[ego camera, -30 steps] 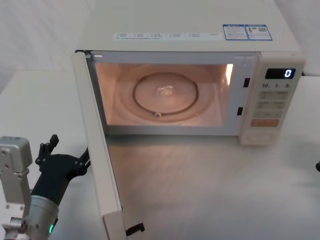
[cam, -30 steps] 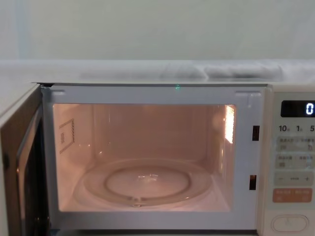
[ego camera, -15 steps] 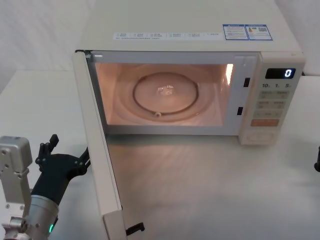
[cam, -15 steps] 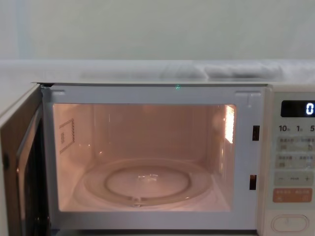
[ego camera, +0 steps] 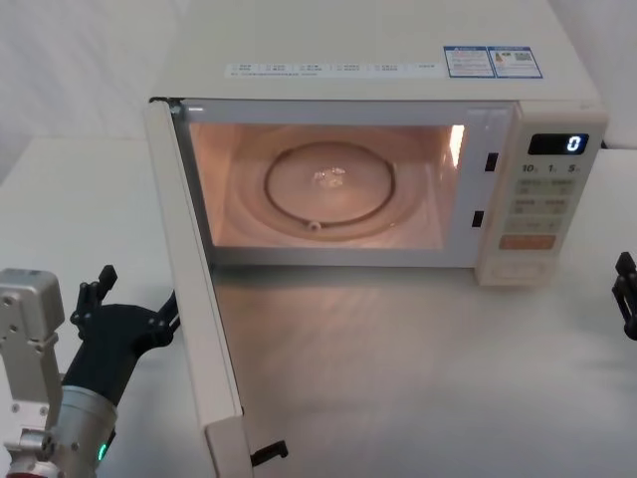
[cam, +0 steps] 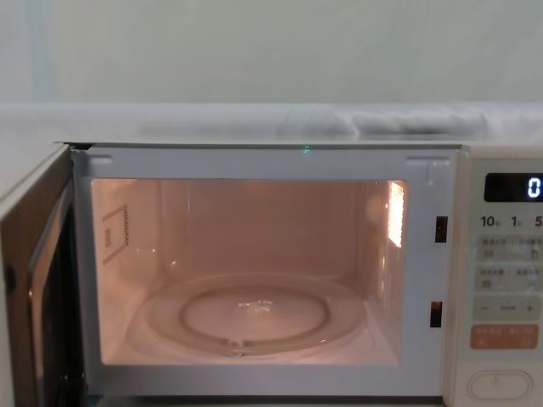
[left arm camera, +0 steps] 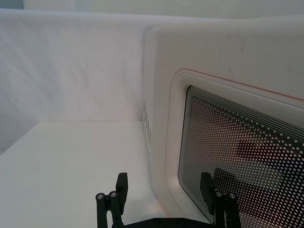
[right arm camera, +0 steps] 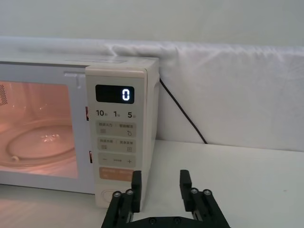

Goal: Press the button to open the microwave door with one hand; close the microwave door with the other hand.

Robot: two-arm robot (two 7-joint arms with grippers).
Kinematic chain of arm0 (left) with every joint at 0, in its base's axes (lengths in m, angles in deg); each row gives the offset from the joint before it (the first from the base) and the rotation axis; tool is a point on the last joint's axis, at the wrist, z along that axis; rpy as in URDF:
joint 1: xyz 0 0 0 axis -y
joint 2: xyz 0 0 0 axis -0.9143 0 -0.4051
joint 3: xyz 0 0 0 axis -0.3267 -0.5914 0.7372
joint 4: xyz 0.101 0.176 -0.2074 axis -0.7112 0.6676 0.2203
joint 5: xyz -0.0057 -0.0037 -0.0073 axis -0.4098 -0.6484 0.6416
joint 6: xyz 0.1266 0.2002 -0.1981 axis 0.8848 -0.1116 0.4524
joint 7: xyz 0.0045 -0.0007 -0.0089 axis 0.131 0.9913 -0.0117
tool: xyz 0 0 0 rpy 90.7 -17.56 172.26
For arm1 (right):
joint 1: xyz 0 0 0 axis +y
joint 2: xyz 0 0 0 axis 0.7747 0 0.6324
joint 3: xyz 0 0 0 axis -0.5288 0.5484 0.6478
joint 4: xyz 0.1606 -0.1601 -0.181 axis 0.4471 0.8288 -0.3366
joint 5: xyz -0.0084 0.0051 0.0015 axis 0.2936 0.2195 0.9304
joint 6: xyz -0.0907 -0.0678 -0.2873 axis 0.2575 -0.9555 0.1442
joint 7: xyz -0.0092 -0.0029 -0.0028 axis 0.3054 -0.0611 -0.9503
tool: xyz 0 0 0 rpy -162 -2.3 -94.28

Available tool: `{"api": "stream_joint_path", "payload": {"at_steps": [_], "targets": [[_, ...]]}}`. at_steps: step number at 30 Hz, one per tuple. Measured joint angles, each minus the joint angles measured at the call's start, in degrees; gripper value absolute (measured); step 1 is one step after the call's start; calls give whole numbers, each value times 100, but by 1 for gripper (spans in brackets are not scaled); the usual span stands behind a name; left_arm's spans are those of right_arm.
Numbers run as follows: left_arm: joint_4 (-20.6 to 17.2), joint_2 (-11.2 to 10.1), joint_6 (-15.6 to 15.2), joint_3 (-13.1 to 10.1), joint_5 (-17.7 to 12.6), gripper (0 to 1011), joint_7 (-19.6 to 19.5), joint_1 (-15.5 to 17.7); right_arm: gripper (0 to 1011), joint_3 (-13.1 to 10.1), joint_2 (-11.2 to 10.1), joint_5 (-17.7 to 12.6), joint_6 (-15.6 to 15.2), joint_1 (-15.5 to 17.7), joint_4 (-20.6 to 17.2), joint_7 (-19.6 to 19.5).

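The microwave door [ego camera: 204, 319] stands wide open, swung out toward me on its left hinge, and the lit cavity shows behind it. Its dotted window and pink outline face my left gripper [left arm camera: 164, 190], which is open just outside the door's outer face [left arm camera: 237, 142], low at the left [ego camera: 137, 299]. The button [ego camera: 520, 269] is the wide cream oval at the bottom of the control panel, also seen from the chest [cam: 499, 384]. My right gripper [right arm camera: 160, 185] is open, a little in front of the panel's lower right corner, by the table's right edge [ego camera: 625, 294]. One finger partly covers the button [right arm camera: 114, 194].
A glass turntable [ego camera: 330, 187] lies in the glowing cavity. The display [right arm camera: 115, 94] reads 0, and an orange button [cam: 503, 337] sits above the oval one. A black cable [right arm camera: 183, 114] runs down behind the microwave. Bare white table [ego camera: 418, 378] spreads in front.
My right gripper has moved up and inward along the right edge of the head view. The door and the left gripper have barely moved.
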Motion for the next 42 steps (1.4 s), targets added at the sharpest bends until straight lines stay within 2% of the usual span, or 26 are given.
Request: {"api": "stream_joint_path", "payload": {"at_steps": [4, 6, 10, 11, 17, 42], "targets": [[0, 0, 0, 0, 0, 1001, 0, 0, 600, 1, 0, 0, 0, -2, 3, 0], [0, 0, 0, 0, 0, 1001, 0, 0, 706, 1, 0, 0, 0, -2, 4, 0], [0, 0, 0, 0, 0, 1001, 0, 0, 783, 2, 0, 0, 0, -2, 4, 0], [0, 0, 0, 0, 0, 1001, 0, 0, 840, 1, 0, 0, 0, -3, 4, 0], [0, 0, 0, 0, 0, 1001, 0, 0, 1000, 2, 0, 0, 0, -2, 4, 0], [0, 0, 0, 0, 0, 1001, 0, 0, 1002, 1, 0, 0, 0, -2, 4, 0]]}}
